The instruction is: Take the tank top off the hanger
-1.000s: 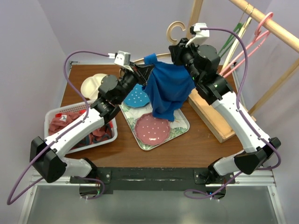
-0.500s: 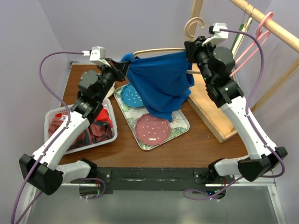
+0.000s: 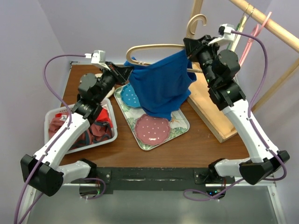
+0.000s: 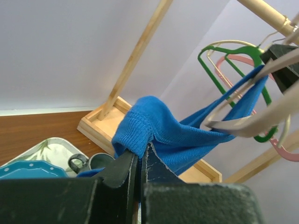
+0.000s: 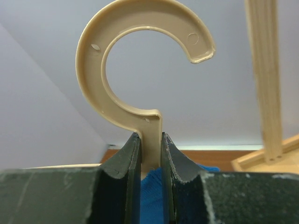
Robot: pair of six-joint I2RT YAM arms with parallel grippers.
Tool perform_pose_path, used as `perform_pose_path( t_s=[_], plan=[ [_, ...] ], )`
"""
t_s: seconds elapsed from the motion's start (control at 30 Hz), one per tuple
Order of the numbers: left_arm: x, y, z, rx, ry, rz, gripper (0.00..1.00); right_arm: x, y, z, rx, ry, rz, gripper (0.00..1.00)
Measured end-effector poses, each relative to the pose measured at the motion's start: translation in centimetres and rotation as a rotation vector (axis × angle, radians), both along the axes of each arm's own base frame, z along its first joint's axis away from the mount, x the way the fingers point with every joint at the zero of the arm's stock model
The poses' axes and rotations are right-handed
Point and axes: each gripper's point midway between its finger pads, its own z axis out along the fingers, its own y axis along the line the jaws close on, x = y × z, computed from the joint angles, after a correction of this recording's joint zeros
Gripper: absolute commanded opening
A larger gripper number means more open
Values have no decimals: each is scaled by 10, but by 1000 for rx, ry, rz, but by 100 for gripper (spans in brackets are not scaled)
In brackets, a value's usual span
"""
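Hanger (image 3: pixel 154 46) lifted higher — right hand (image 5: pixel 150 144) clamps it, left hand (image 4: pixel 139 161) pinches tank top (image 3: pixel 161 86).

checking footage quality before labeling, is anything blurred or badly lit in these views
Top external: even, soft light, tank top sharp, no glare. Left wrist: left gripper dark and out of focus up close, fabric crisp. Right wrist: hanger hook sharp, right gripper shadowed, wooden post soft.

From above, the tank top (image 3: pixel 161 86) hides part of the tray (image 3: pixel 180 125) and blue plate (image 3: pixel 130 97). My right gripper (image 5: pixel 149 139) covers the hanger (image 5: pixel 89 60) below its hook.
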Motion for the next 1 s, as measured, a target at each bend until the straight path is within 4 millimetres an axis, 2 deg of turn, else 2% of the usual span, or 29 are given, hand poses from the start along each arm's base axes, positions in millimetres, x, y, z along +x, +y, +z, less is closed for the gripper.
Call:
perform_pose_path(
  t_s=[0.3, 0.47, 0.57, 0.67, 0.8, 0.9, 1.0],
  plan=[
    [-7, -12, 9, -54, -59, -83, 0, 1, 33, 26, 299, -26, 189, 0],
    [-2, -22, 8, -71, -79, -127, 0, -8, 36, 52, 481, -76, 267, 0],
    [6, -31, -1, -71, -66, -159, 0, -12, 36, 63, 553, -96, 296, 0],
    [15, -40, -14, -70, -41, -188, 0, -16, 34, 72, 605, -112, 318, 0],
    [20, -48, -20, -86, -35, -220, 0, -20, 34, 79, 648, -120, 347, 0],
    [21, -50, -14, -93, -54, -232, 0, -22, 37, 79, 634, -120, 371, 0],
    [23, -49, 6, -82, -96, -219, 0, -26, 43, 76, 578, -121, 395, 0]
  ],
)
